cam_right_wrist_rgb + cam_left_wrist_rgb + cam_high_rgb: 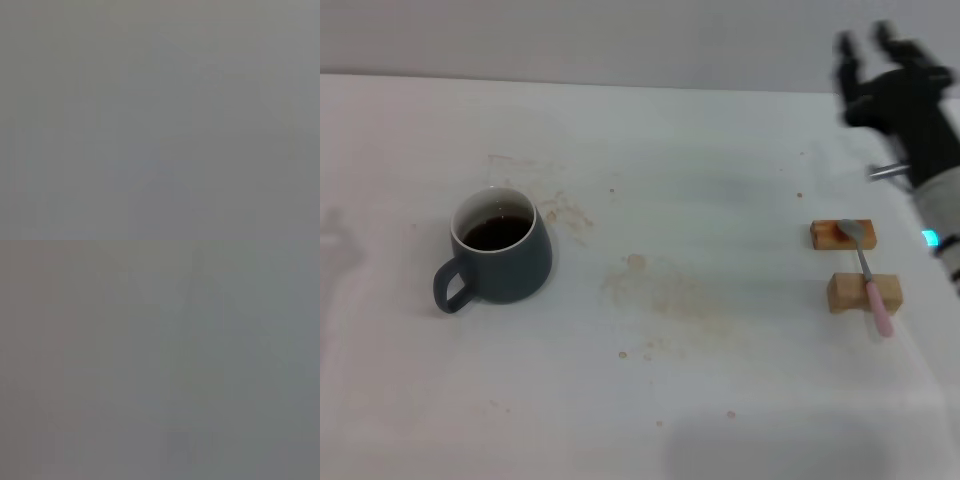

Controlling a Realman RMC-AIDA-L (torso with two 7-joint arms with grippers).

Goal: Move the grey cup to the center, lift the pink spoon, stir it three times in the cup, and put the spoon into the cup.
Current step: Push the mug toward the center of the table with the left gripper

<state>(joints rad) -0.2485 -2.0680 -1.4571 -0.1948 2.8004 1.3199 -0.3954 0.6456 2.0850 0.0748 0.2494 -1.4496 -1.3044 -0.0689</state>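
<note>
The grey cup (500,258) stands on the left of the white table, upright, handle toward the near left, with dark liquid inside. The pink spoon (868,276) lies at the right across two small wooden blocks, its metal bowl on the far block (841,234) and its pink handle over the near block (863,292). My right gripper (865,45) is raised at the far right, beyond the spoon, with its black fingers spread open and nothing between them. My left gripper is out of view. Both wrist views show only plain grey.
The white table (700,200) carries faint brown stains near its middle (655,290). Its far edge runs along the top against a pale wall.
</note>
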